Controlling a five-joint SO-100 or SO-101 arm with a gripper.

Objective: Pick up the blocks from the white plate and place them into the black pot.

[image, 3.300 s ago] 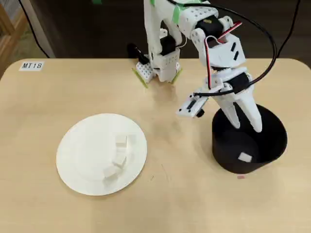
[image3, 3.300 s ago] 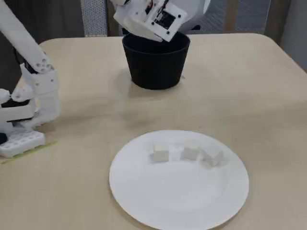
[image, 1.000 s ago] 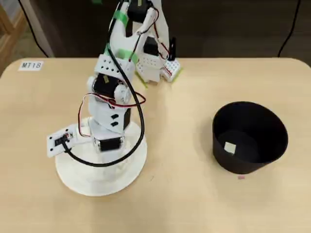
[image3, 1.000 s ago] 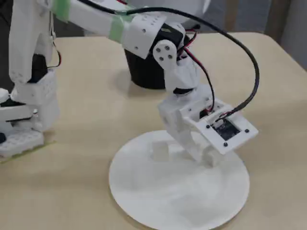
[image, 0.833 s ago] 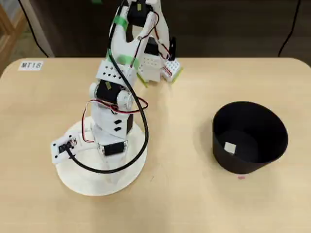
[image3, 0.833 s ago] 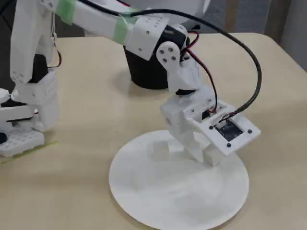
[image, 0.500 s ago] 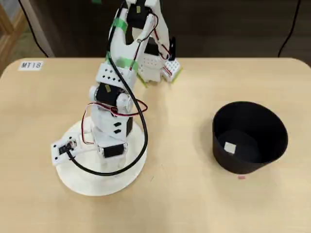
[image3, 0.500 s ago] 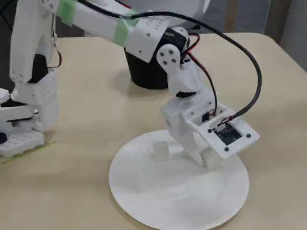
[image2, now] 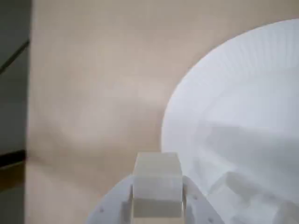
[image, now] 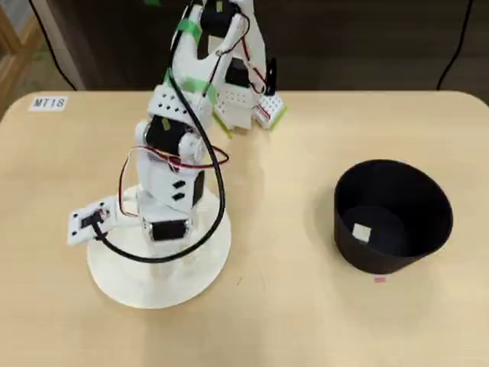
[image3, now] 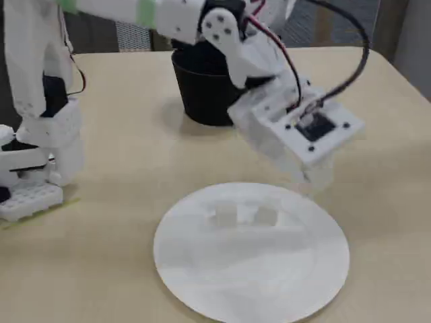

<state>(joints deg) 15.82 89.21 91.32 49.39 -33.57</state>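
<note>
In the wrist view my gripper [image2: 157, 205] is shut on one off-white block [image2: 157, 179]. The fixed view shows the gripper [image3: 314, 172] raised a little above the far right rim of the white plate [image3: 256, 282], with the block [image3: 322, 179] blurred at its tip. Two more blocks [image3: 225, 215] [image3: 267, 216] lie side by side on the plate. From overhead, the arm covers the middle of the plate [image: 137, 287] and hides the gripper. The black pot [image: 391, 261] stands to the right with one block [image: 361, 233] on its floor.
The arm's base [image: 243, 107] is clamped at the table's far edge in the overhead view. A small label [image: 50, 103] lies at the far left corner. A tiny pink mark [image: 378, 280] sits in front of the pot.
The gripper closed on the rightmost block on the plate and has lifted it off; over the last half second it rose and tilted upward. Two blocks stay on the plate.
</note>
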